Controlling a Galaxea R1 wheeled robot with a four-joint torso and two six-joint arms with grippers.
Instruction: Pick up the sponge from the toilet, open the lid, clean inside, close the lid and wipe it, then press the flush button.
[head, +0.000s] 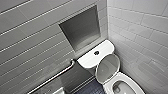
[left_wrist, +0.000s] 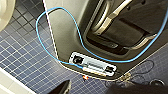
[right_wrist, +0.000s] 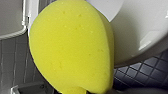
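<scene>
No text, brand, number or sign can be read anywhere. The small white rectangular connector panel (left_wrist: 93, 65) on the robot's grey base (left_wrist: 65, 30) carries a few dark marks, but they are too blurred to make out as letters or figures.

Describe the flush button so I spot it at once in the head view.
Find the grey recessed niche in the tiled wall; just below it lies the flat tank top of the white glossy ceramic toilet. The flush button is the small round dark disc near that top's middle, the one dark spot on white, behind the raised white oval plastic lid.
</scene>
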